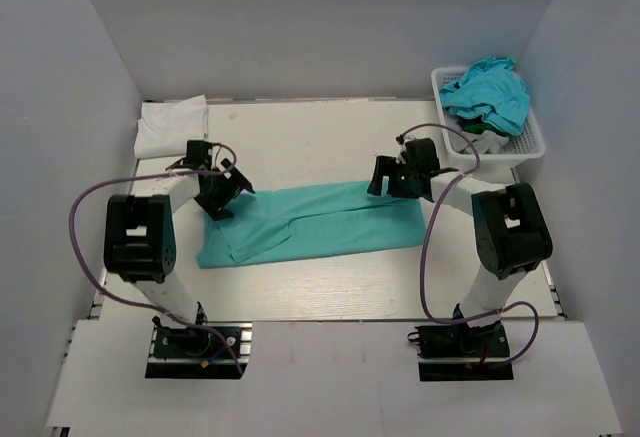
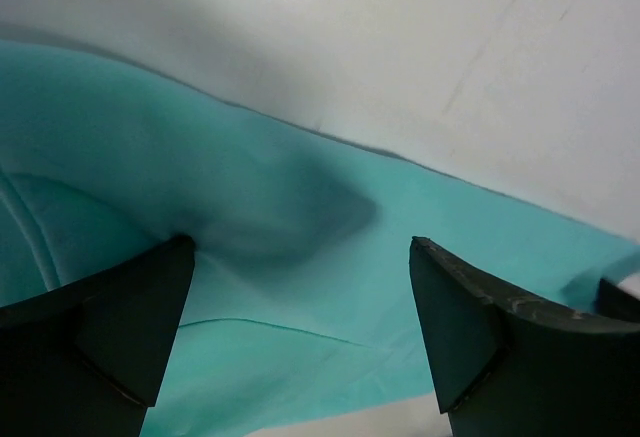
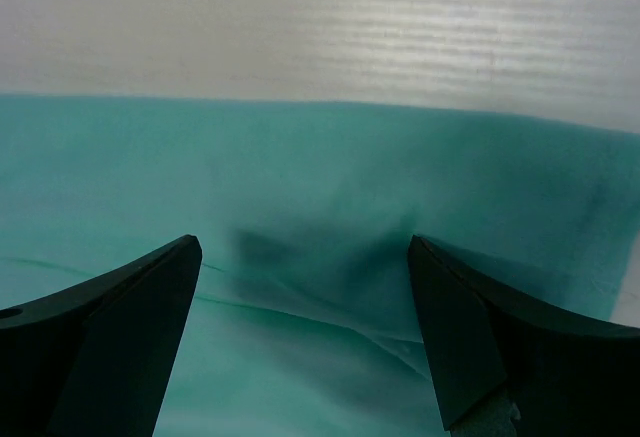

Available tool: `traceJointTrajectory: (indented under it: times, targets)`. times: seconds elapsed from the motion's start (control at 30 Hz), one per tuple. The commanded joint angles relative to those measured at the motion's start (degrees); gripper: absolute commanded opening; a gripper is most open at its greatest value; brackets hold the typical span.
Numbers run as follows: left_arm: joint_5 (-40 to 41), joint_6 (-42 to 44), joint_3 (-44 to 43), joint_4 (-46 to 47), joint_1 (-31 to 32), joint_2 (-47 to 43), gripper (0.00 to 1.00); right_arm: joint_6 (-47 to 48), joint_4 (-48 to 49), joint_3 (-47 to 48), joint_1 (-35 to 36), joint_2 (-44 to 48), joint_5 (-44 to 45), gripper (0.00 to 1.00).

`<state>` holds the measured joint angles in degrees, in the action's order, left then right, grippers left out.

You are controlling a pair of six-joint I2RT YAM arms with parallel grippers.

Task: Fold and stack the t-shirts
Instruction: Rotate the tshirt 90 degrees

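A mint sea-green t-shirt (image 1: 310, 222) lies folded into a long strip across the middle of the table. My left gripper (image 1: 228, 195) is open just above its far left edge; the cloth (image 2: 280, 257) fills the gap between the fingers. My right gripper (image 1: 385, 179) is open above the strip's far right edge, with the cloth (image 3: 300, 257) under it. A white t-shirt (image 1: 172, 125) lies folded at the far left corner. Turquoise-blue t-shirts (image 1: 488, 92) are heaped in the basket.
The white lattice basket (image 1: 530, 142) stands at the far right against the wall. Grey walls close in the table on three sides. Bare table (image 1: 300, 142) lies behind the strip and in front of it (image 1: 320, 287).
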<state>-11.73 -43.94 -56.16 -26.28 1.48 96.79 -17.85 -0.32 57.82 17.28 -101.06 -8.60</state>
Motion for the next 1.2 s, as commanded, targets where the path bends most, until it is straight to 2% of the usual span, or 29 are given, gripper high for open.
traceJointTrajectory:
  times: [0.0, 0.1, 0.13, 0.17, 0.2, 0.23, 0.27, 0.3, 0.33, 0.37, 0.4, 0.47, 0.5, 0.63, 0.77, 0.9, 1.1, 1.17]
  targets:
    - [6.36, 1.75, -5.69, 2.55, 0.28, 10.56, 1.00, -0.09, -1.88, -5.42, 0.56, 1.89, -3.34, 0.90]
    - [9.25, 1.76, -18.77, 2.55, 0.80, 18.93, 1.00, 3.24, -5.02, -11.13, 2.83, 7.50, -4.57, 0.90]
    - [9.27, 1.76, -26.73, 2.55, 0.81, 22.00, 1.00, 4.04, -6.44, -12.20, 3.54, 9.02, -5.37, 0.90]
    - [7.79, 2.28, -31.24, 5.08, 1.59, 28.65, 1.00, 5.61, -12.19, -13.95, 5.38, 13.04, -7.72, 0.90]
    - [5.33, 2.81, -41.38, 6.32, 2.47, 32.54, 1.00, 8.41, -13.99, -14.66, 8.10, 14.56, -12.97, 0.90]
    - [2.79, 2.81, -47.31, 7.72, 3.26, 36.67, 1.00, 9.57, -16.27, -15.02, 11.52, 17.18, -15.11, 0.90]
    - [-2.55, 2.81, -53.64, 9.57, 4.14, 45.85, 1.00, 10.98, -20.82, -16.15, 13.46, 20.25, -18.78, 0.90]
    - [-6.86, 2.11, -67.19, 11.15, 6.15, 50.73, 1.00, 11.69, -22.26, -16.34, 16.79, 20.89, -23.08, 0.90]
    - [-11.43, 1.24, -73.76, 13.95, 7.30, 55.65, 1.00, 13.26, -24.01, -16.43, 19.35, 21.68, -25.82, 0.90]
    - [-18.44, -2.16, -79.40, 22.77, 8.36, 60.13, 1.00, 13.45, -26.64, -16.51, 20.33, 23.69, -25.50, 0.90]
    - [-20.51, -4.29, -85.37, 29.21, 10.80, 66.53, 1.00, 13.36, -26.14, -16.95, 22.25, 25.89, -24.98, 0.90]
    - [-18.09, -8.69, -85.43, 37.94, 13.28, 68.61, 1.00, 14.94, -25.35, -17.30, 22.80, 26.34, -26.20, 0.85]
    - [-17.11, -8.18, -83.78, 43.11, 14.33, 68.62, 1.00, 15.21, -25.26, -16.09, 23.24, 26.35, -26.73, 0.85]
    - [-12.10, -4.84, -77.00, 47.29, 18.12, 64.14, 1.00, 16.61, -24.12, -14.32, 23.06, 25.91, -29.19, 0.90]
    - [-8.14, -4.31, -81.37, 44.39, 18.12, 64.74, 1.00, 16.79, -23.59, -12.65, 22.71, 27.05, -24.81, 0.90]
    - [-3.22, -3.79, -80.68, 42.37, 18.12, 63.44, 1.00, 15.13, -22.54, -12.82, 22.80, 28.72, -21.81, 0.90]
    - [12.39, -0.10, -82.35, 30.43, 18.12, 60.98, 1.00, 10.21, -23.14, -13.27, 22.71, 33.81, -12.78, 0.90]
    - [12.87, 0.43, -79.29, 28.39, 17.07, 58.96, 1.00, 9.50, -23.68, -13.26, 22.71, 35.30, -9.79, 0.90]
